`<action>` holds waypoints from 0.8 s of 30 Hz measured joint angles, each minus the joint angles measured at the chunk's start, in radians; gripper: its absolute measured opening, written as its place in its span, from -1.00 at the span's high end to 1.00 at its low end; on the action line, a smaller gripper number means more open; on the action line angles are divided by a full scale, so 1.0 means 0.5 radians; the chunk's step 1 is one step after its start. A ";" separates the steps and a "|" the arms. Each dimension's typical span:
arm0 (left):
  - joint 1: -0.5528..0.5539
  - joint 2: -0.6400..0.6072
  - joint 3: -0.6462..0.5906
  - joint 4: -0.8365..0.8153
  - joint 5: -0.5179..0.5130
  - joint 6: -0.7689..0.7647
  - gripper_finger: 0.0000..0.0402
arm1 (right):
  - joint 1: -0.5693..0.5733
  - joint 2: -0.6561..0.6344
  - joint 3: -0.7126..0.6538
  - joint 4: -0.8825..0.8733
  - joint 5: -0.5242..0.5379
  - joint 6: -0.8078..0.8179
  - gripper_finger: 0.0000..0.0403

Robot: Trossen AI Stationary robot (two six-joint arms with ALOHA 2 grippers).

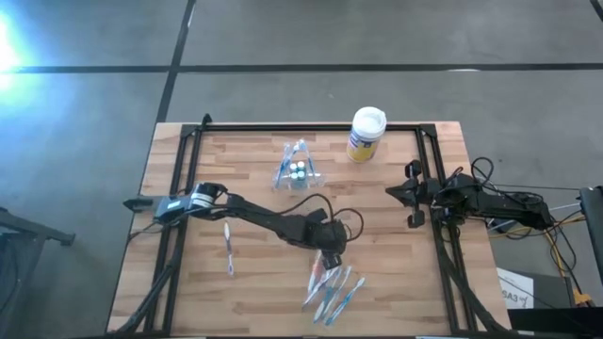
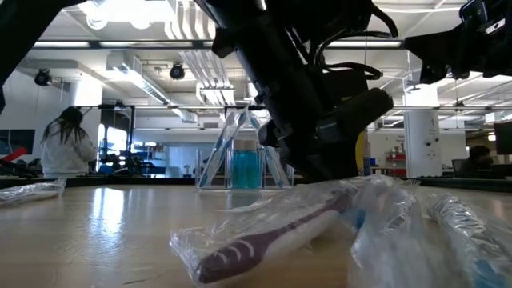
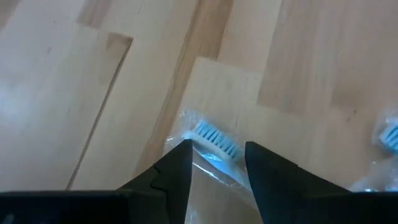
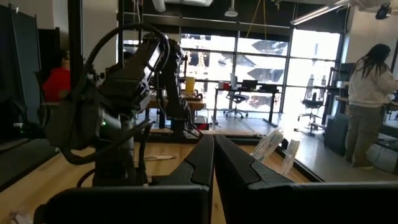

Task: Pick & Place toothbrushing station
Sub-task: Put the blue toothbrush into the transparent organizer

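The see-through holder [image 1: 297, 168] stands upright on its base at the table's far middle, with blue-capped things inside; it also shows in the low view [image 2: 244, 156]. No gripper touches it. My left gripper [image 1: 328, 262] is low over the near middle of the table, at the far end of a pile of several wrapped toothbrushes [image 1: 332, 287]. It is part open around one wrapped toothbrush with blue bristles [image 3: 214, 140]. My right gripper [image 1: 391, 193] waits at the table's right side, shut and empty [image 4: 213, 140]. My left gripper has the wrapped toothbrush between its two open fingers, not yet gripped, just behind the bristle head [image 3: 211, 160], over the clear wrapper. The fingers come from above, slanting down, and lie along the brush. The head sticks out past the fingertips. Whether the brush is off the table, I cannot tell.
A yellow-and-blue canister with a white lid [image 1: 366, 135] stands at the far right. One more wrapped toothbrush [image 1: 228, 250] lies alone at the near left. A black frame [image 1: 311, 128] runs around the wooden tabletop. People show in the room beyond.
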 joint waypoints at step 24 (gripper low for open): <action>-0.017 -0.004 0.262 -0.277 0.052 -0.111 0.24 | 0.000 -0.001 0.000 0.009 0.000 -0.017 0.96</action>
